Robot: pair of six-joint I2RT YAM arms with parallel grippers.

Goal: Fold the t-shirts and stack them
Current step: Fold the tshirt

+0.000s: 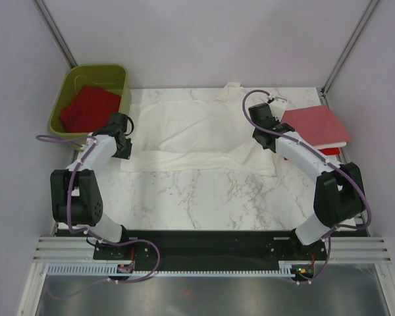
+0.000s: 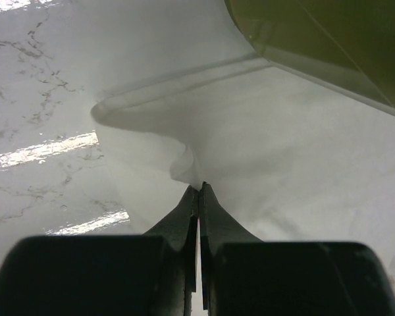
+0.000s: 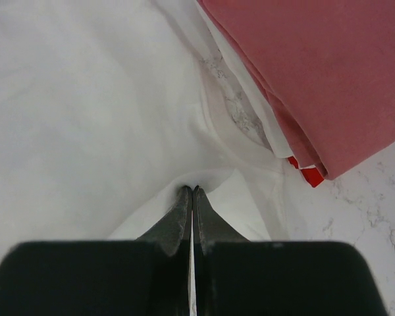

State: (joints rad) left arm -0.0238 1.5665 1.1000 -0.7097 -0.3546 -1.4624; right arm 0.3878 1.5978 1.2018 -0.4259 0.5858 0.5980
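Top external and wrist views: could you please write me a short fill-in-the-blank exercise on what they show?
1. The left pincer and the right pincer are each shut on the spread-out t-shirt, whose colour is ____.
2. The cloth lying in the olive-green tub is ____.
3. The salmon pink shirt lies folded on the table at the robot's ____ side.
Missing words: white; red; right.
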